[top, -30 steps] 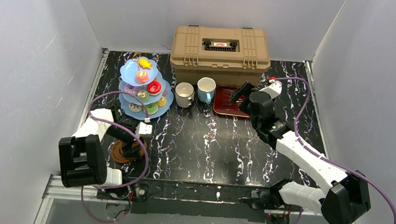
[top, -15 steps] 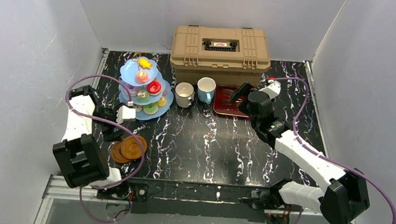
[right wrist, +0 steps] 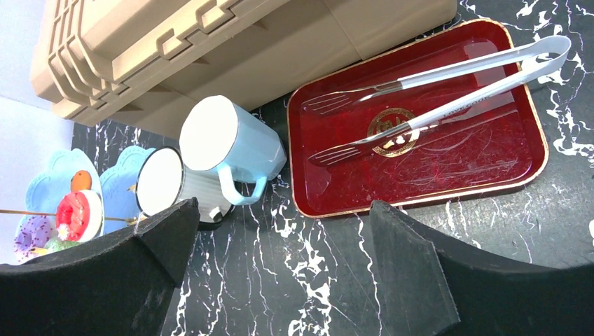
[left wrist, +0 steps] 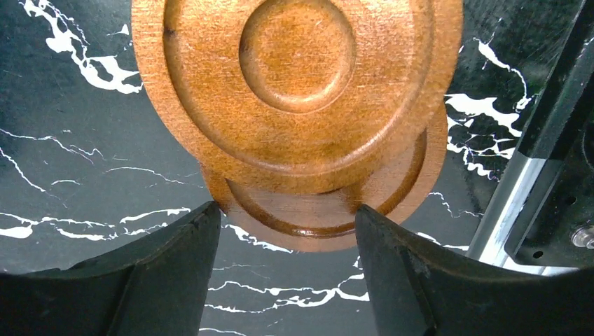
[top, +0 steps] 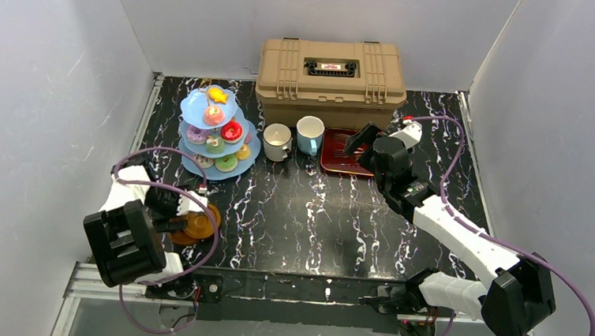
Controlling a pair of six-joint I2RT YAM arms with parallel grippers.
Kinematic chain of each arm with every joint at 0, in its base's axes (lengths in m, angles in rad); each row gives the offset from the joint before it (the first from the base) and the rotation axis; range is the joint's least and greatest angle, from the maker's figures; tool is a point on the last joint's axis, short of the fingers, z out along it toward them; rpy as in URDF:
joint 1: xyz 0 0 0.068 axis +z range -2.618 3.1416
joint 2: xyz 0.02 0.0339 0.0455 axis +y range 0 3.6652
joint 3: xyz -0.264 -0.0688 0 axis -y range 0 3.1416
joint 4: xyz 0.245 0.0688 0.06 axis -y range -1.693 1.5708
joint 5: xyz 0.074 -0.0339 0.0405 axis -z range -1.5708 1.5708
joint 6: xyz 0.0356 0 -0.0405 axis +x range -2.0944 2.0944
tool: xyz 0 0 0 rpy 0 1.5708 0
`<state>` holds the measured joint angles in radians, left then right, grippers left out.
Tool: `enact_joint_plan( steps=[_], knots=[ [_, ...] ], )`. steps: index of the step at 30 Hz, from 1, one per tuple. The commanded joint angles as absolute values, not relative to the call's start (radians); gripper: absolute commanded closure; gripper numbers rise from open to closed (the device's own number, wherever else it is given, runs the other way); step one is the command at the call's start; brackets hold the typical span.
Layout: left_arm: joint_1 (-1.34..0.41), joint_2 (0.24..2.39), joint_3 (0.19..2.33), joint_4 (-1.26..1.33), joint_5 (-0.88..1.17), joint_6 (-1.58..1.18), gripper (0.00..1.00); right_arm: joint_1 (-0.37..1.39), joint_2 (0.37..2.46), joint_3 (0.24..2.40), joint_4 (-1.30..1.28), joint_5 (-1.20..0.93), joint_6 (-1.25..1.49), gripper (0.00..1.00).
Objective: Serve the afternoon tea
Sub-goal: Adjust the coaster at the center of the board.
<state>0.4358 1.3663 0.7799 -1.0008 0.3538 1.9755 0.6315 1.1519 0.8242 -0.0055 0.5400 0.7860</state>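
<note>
Black white-veined marble table. Near-left corner: two round brown wooden saucers, stacked, the upper one offset from the lower so that the lower's rim shows as a crescent. They lie close to the metal rail at the table's front edge. Left gripper is low over the table, its jaws released and spread, with the tips flanking the crescent rim of the lower saucer. Nothing is clamped, and I cannot tell whether the tips touch the rim. Far-left: light-blue three-tier scalloped cake stand, upright and loaded with small colourful toy donuts and cakes. Just right of it is a white mug, with a light-blue mug beside that; both stand in front of the tan plastic toolbox. Right of the mugs sits a dark-red rectangular tray with metal tongs lying in it. Right gripper hovers above the tray and mugs with jaws wide apart, holding nothing.
</note>
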Motion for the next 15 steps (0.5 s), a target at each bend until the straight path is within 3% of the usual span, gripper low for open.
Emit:
enact_joint_plan(
  steps=[1, 15],
  knots=[
    [0.379, 1.341, 0.712, -0.904, 0.383, 1.933, 0.32, 0.634, 1.137, 0.855, 0.017, 0.560, 0.790, 0.00],
    [0.120, 1.324, 0.749, -0.847, 0.484, 1.585, 0.34, 0.633, 1.147, 0.856, 0.005, 0.563, 0.792, 0.00]
  ],
)
